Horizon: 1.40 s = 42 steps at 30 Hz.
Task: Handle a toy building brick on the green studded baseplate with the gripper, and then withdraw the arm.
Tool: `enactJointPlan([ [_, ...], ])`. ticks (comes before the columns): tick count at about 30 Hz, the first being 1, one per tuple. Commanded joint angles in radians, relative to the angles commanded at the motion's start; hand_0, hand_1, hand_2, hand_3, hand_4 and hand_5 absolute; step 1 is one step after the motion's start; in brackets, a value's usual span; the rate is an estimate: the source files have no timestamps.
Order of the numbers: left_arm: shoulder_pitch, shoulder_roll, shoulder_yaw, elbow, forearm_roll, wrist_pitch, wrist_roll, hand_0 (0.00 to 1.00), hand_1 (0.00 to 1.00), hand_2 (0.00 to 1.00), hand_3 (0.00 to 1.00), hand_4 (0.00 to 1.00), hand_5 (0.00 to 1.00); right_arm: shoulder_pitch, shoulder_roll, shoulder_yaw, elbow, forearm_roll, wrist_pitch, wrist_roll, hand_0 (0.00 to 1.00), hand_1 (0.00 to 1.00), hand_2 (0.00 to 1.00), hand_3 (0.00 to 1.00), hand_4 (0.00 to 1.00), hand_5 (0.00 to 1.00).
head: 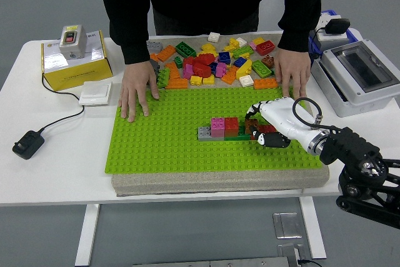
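Robot hand [265,126] grips brown brick [254,126] on baseplate [162,145].

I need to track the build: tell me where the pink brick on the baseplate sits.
In the head view, the pink brick sits right of centre on the green baseplate, on top of a grey brick and beside a red brick, left of the right hand.

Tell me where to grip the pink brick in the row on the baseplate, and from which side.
Grip the pink brick from above, fingers on its near and far faces. The red brick butts against its right side, so only those faces, the left side and the top look free.
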Motion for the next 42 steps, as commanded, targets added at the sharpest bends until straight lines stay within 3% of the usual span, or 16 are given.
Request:
enactJointPlan([
  [12, 0.002, 0.002, 0.007, 0.0, -0.004, 0.0, 0.0, 0.684, 0.653, 0.556, 0.619, 0.062, 0.63, -0.016, 0.015, 0.013, -0.049, -0.039, 0.019, -0.011, 0.128, 0.175, 0.693, 0.653, 0.433, 0.399],
  [42, -0.005, 0.001, 0.01, 0.0, -0.01, 0.0, -0.002, 0.684, 0.652, 0.557, 0.617, 0.062, 0.63, -0.024, 0.012, 0.01, -0.019, -0.039, 0.004, -0.011, 0.129, 0.17, 0.689, 0.655, 0.432, 0.41],
])
